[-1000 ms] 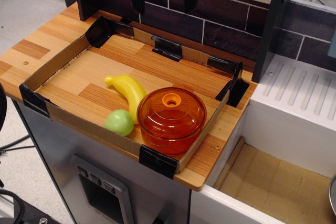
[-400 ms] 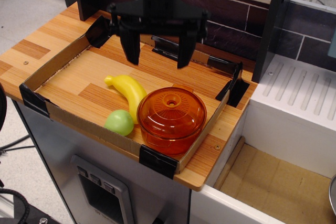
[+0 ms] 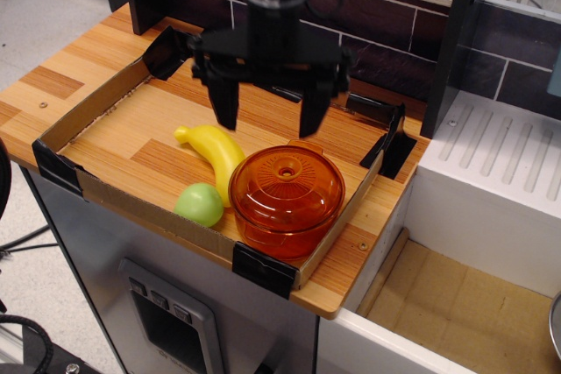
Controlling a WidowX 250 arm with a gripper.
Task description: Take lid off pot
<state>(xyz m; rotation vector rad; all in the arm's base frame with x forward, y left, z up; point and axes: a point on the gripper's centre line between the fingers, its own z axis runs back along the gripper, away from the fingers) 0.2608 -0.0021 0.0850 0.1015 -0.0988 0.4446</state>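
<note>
Gripper: the gripper (image 3: pixel 269 120) hangs above the counter (image 3: pixel 79 63) with its two black fingers (image 3: pixel 225 102) spread wide, holding nothing.
Lid: the lid (image 3: pixel 287 185) sits on the pot (image 3: pixel 285 216), below the gripper and a little toward the counter's front edge; its knob is under the gap between the fingers, clear of them.
Banana: the banana (image 3: pixel 215 151) lies below the left finger, touching the pot's side.
Green ball: the green ball (image 3: pixel 200 205) is farther forward, beside the pot.
</note>
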